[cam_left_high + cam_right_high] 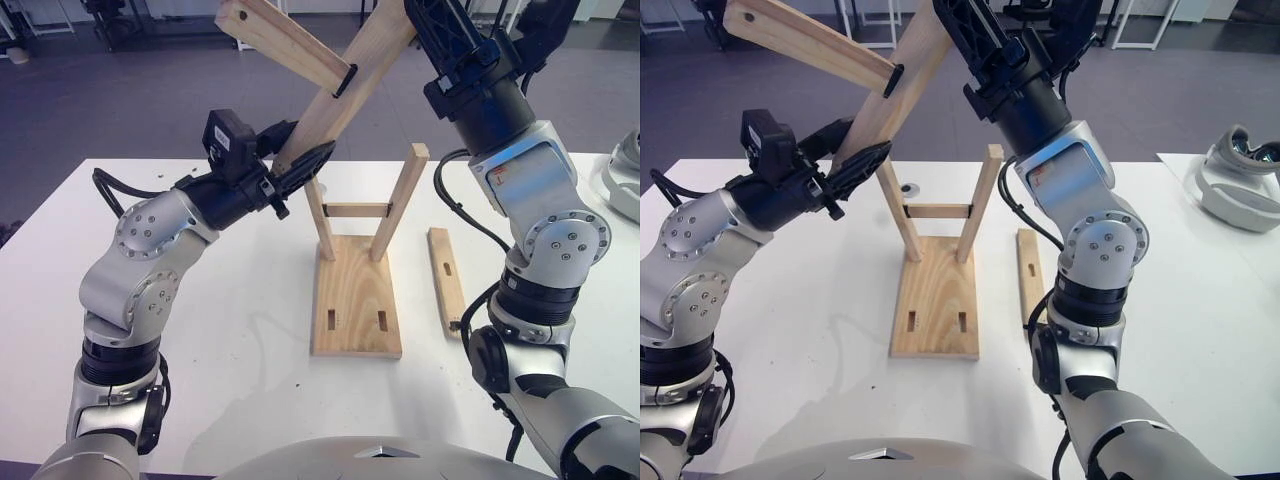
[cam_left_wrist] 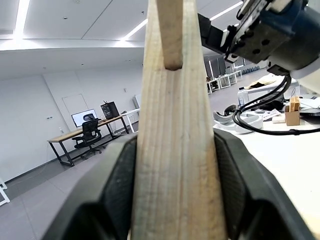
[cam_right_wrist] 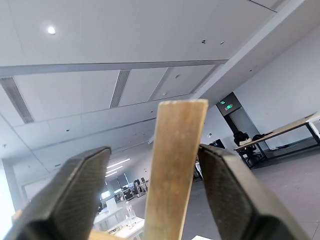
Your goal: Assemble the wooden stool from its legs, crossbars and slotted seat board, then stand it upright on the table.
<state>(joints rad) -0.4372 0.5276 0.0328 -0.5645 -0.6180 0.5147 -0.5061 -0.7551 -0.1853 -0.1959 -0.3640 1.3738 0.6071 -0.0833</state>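
Pale, square-cut softwood all round, grain showing, on a smooth white bench (image 1: pixel 200 300). The seat board (image 1: pixel 355 290) lies flat mid-bench, a plain rectangle. Two upright legs (image 1: pixel 398 200) are planted in its far end, leaning a little, with a thin rung (image 1: pixel 357 210) bridging them. Two small slots (image 1: pixel 383 319) at the near end stand unfilled.

Just to the right, apart from the board, a loose leg (image 1: pixel 445 275) lies flat: a narrow slat with a slot cut in it. A white headset (image 1: pixel 1230 170) sits well off to the right.

Up in the air above the board, the raised leg (image 1: pixel 375 55) slants across. The left gripper (image 1: pixel 297 150) is clamped tight on its lower end, black pads pressed to both faces, and hides the top of one upright leg. The right gripper (image 3: pixel 154 150) straddles the top end, parted, with a gap showing beside one finger. A second slat (image 1: pixel 280 40) plugs into the raised leg's slot and juts away to the left.
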